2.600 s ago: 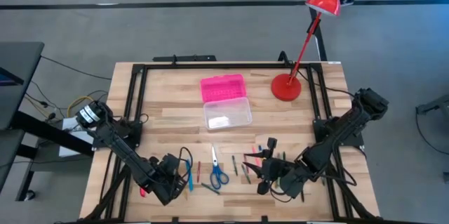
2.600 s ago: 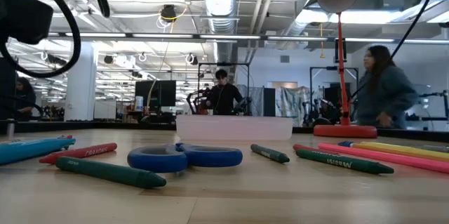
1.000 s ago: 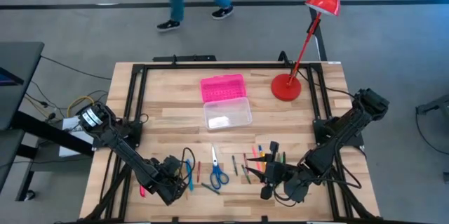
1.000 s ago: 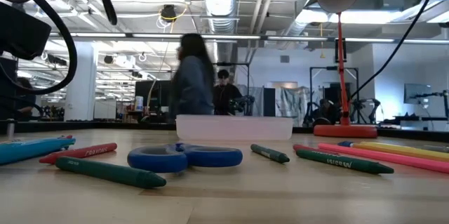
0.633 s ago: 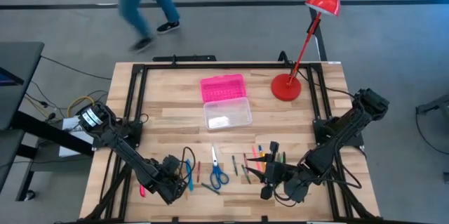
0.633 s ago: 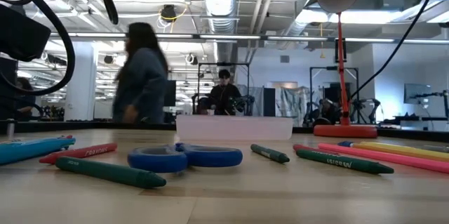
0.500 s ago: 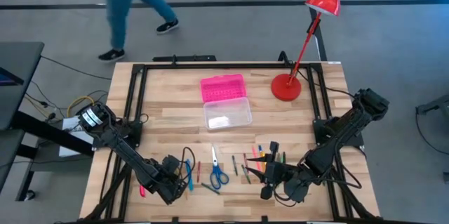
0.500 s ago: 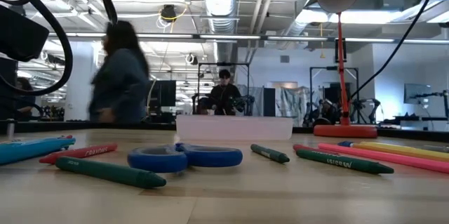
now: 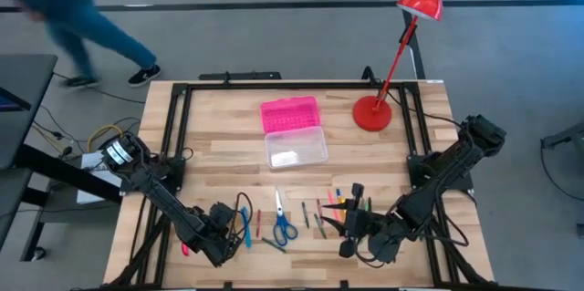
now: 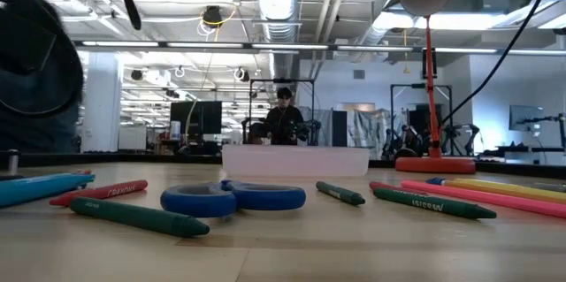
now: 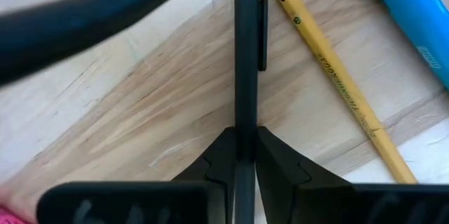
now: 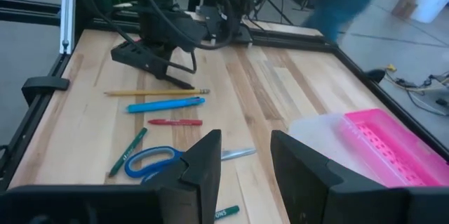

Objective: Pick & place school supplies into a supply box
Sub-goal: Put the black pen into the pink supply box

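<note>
Left gripper [image 11: 245,155] is sitting low at the near-left of the table [image 9: 210,159], jaws pinched in on a black pen [image 11: 245,55]. In the left wrist view both fingers are touching the barrel, so I'm calling it a grip. The pen is lying flat on the wood, its clip facing sideways.

A yellow pencil [image 11: 330,69] is lying just beside the pen and angling away from it; a light-blue marker [image 11: 414,20] is sitting past that. To do this step well, I'd lift straight up before any sideways travel, so the pen isn't dragging the pencil along. The grip looks to be near one end of the barrel, so I'd expect the pen to droop or pivot; a slow lift makes sense.

Right gripper [image 12: 245,175] is waiting at the near-right, fingers spread apart, nothing between them, hovering above the wood.

The supply box [image 9: 296,148] is lying open at mid-table, well apart from both grippers: clear base nearer the arms, pink lid [image 9: 290,113] folded back behind it. The carry is running forward and inward; the base is shallow, so I'd lower the pen in lengthwise rather than dropping it crosswise.

The blue-handled scissors [image 10: 232,198] and assorted crayons and pens are waiting in the row along the near edge.

Readable text: the green crayon [image 10: 432,203] seems to be printed "Marvy" or similar, I can't tell for sure. The red crayon [image 10: 99,193] carries dark print, unreadable. The pencil's stamp is too small to read.
</note>
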Controlling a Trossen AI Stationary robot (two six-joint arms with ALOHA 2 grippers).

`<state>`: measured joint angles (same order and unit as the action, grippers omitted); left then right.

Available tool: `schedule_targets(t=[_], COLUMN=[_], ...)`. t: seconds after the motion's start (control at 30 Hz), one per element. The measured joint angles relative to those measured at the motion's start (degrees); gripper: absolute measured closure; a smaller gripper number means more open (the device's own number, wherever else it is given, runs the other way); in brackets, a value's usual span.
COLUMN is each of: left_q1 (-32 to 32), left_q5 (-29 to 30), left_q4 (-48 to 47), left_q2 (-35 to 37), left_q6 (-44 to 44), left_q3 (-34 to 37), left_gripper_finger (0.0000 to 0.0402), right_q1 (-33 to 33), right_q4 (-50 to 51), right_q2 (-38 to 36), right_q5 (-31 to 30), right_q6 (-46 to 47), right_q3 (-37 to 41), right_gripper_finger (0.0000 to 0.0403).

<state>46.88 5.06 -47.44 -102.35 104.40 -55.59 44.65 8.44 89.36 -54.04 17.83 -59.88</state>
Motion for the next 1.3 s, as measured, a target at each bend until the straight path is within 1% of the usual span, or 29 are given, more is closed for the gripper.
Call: schedule_targets(t=[0.07, 0.17, 0.4, 0.5, 0.57, 0.67, 0.73, 0.87, 0.97, 1.1, 1.3], left_q1=[-0.3, -0.9, -4.0, -5.7, -6.9, -9.3, -11.2, -14.1, -15.8, -17.7, -20.0], left_q5=[1.6, 2.6, 5.6, 9.0, 10.9, 11.5, 11.9, 15.4, 18.1, 20.0, 25.5], left_q4=[-0.4, -2.1, -14.0, -19.6, -18.9, -19.3, -18.1, -18.5, -18.3, -18.2, -18.0], left_q2=[0.0, 0.0, -0.6, -1.0, -1.0, -1.1, -1.1, -1.0, -0.9, -0.9, -0.8], left_q6=[-1.0, -3.1, -8.3, -14.8, -19.5, -24.9, -27.7, -32.3, -36.2, -43.1, -56.7], left_q3=[0.0, -0.1, 0.4, 1.1, 1.0, 2.5, 3.1, 3.1, 1.4, -2.1, -9.8], left_gripper_finger=[0.0367, 0.0367, 0.0366, 0.0366, 0.0366, 0.0368, 0.0375, 0.0388, 0.0389, 0.0386, 0.0387], right_q1=[0.0, 0.0, 0.0, 0.0, 0.0, 0.0, 0.0, 0.0, 0.0, 0.0, 0.0], right_q4=[0.3, 0.2, 0.2, 0.2, 0.2, 0.5, 0.9, 1.3, 1.4, 1.8, 1.9], right_q2=[0.0, 0.0, 0.0, 0.0, 0.0, 0.0, 0.0, 0.0, 0.0, 0.0, 0.0], right_q5=[0.0, 0.0, 0.0, 0.0, 0.0, 0.0, 0.0, 0.0, 0.0, 0.0, 0.2], right_q6=[0.2, 0.2, 0.2, 0.2, 0.2, 0.2, 0.2, 0.2, 0.2, 0.2, 0.2], right_q3=[0.0, 0.0, 0.0, 0.0, 0.0, 0.0, 0.0, 0.0, 0.0, 0.0, 0.0], right_gripper_finger=[0.0284, 0.0284, 0.0284, 0.0284, 0.0284, 0.0284, 0.0284, 0.0284, 0.0284, 0.0284, 0.0284])
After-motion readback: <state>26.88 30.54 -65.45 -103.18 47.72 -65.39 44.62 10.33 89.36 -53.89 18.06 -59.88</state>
